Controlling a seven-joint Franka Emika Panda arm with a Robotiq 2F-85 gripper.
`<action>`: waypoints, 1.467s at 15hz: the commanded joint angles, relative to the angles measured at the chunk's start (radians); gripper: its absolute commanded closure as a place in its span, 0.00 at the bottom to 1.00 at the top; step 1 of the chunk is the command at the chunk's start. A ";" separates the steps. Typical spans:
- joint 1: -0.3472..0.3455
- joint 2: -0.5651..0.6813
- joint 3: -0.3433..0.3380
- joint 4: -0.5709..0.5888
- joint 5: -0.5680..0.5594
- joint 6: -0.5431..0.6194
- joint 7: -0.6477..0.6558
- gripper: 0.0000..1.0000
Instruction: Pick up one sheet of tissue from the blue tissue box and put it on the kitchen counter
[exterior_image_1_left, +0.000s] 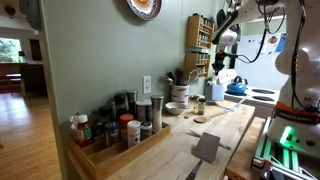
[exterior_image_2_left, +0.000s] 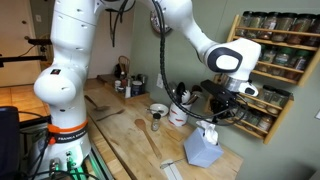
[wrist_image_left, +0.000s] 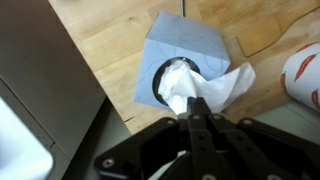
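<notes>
The blue tissue box (wrist_image_left: 185, 55) stands on the wooden kitchen counter (wrist_image_left: 110, 30). A white tissue sheet (wrist_image_left: 210, 88) sticks up out of its round opening. My gripper (wrist_image_left: 197, 108) is right above the box, and its fingers are shut on the raised tissue. In an exterior view the gripper (exterior_image_2_left: 214, 120) hangs just over the box (exterior_image_2_left: 203, 152), with the tissue (exterior_image_2_left: 210, 132) pulled up between them. In the far exterior view the arm (exterior_image_1_left: 225, 40) is large and the box is plain to see.
A wall spice rack (exterior_image_2_left: 270, 60) is right behind the gripper. A white cup (exterior_image_2_left: 177, 113), a small bowl (exterior_image_2_left: 157, 109) and a wooden spatula (exterior_image_2_left: 148, 143) are nearby. A dark appliance edge (wrist_image_left: 40, 100) lies left of the box. A spice tray (exterior_image_1_left: 112, 138) is at the counter's near end.
</notes>
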 joint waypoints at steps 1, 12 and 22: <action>-0.020 -0.067 -0.019 -0.009 0.107 -0.073 -0.059 1.00; -0.023 -0.150 -0.062 -0.021 0.327 -0.246 -0.224 1.00; -0.012 -0.137 -0.099 -0.012 0.394 -0.275 -0.232 1.00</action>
